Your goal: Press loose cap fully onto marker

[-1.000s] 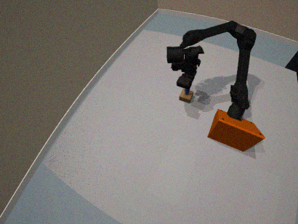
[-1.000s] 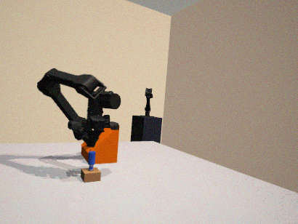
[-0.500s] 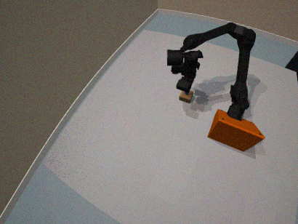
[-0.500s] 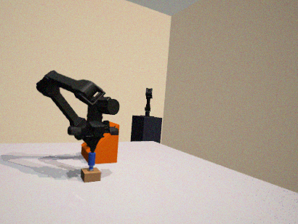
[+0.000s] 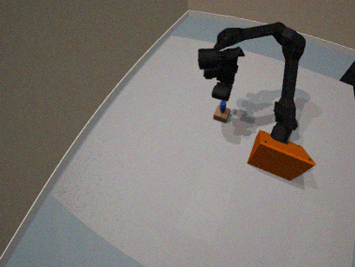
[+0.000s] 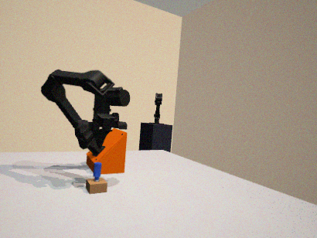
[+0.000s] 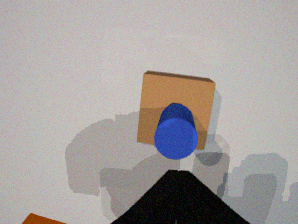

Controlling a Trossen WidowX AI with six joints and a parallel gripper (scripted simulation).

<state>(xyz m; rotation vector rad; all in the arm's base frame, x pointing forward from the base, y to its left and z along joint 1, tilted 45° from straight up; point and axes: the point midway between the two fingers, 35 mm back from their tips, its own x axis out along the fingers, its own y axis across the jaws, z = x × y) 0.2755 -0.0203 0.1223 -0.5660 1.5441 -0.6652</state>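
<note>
The blue cap (image 5: 222, 106) (image 6: 97, 170) (image 7: 176, 139) sits over the top of the marker, upright above the holder block (image 5: 220, 116) (image 6: 97, 187) (image 7: 175, 90). Only a short pale piece of the marker (image 6: 97, 179) shows between cap and block in the exterior view. Whether the cap is fully seated cannot be told. My gripper (image 7: 177, 180) is shut and empty, its fingertips together. It is above the cap and apart from it; in the wrist view the tips are just below the cap. In the exterior view its fingertips blend with the dark arm behind.
The orange base block (image 5: 277, 158) (image 6: 116, 154) of the arm stands on the table near the holder block. A dark pedestal (image 6: 155, 136) with a small black device (image 6: 158, 108) stands beyond the table. Arm shadows fall around the holder block.
</note>
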